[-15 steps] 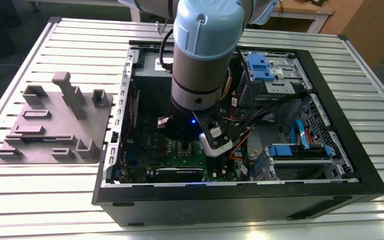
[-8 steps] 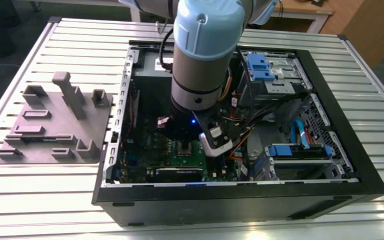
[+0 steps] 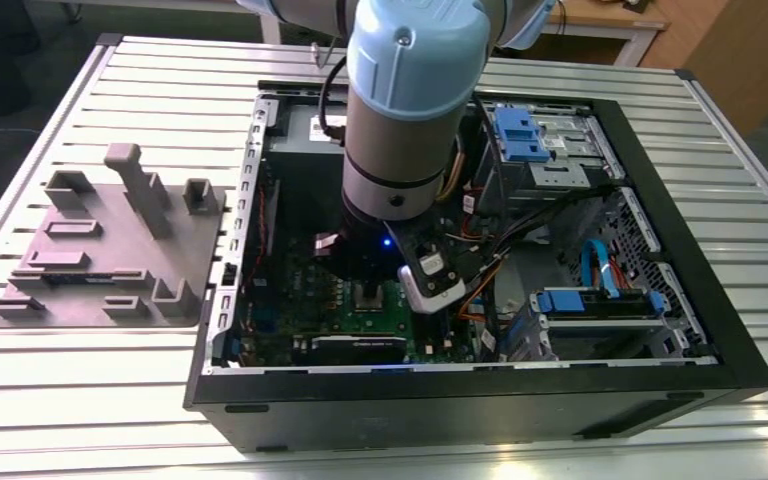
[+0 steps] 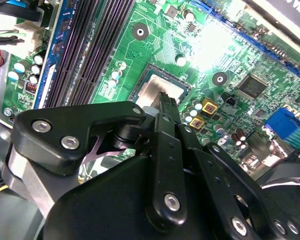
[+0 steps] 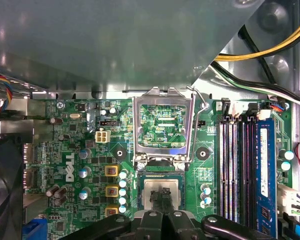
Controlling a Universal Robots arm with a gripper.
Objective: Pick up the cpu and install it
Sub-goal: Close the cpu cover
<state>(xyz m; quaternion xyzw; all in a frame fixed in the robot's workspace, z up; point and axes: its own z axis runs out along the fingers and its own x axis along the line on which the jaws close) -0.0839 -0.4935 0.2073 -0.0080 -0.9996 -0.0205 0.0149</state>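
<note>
The cpu (image 5: 150, 187) is a small pale silvery square lying flat in the socket of the green motherboard (image 5: 70, 150); it also shows in the second wrist view (image 4: 151, 93). My gripper (image 5: 162, 194) hangs right over the chip's middle, its two black fingers pressed together and not around the chip's edges. In the second wrist view the gripper (image 4: 166, 101) tip points down at the chip; I cannot tell whether it touches. The metal socket frame (image 5: 136, 131) is flipped up open beside the socket. In the exterior view the arm (image 3: 404, 120) reaches down into the open computer case (image 3: 491, 400).
Dark memory slots (image 5: 235, 165) run beside the socket. Yellow and black cables (image 5: 270, 50) cross one corner. Drive cages with blue clips (image 3: 531, 135) fill the case at the exterior view's right. A grey fixture tray (image 3: 104, 250) lies on the slatted metal table at the exterior view's left.
</note>
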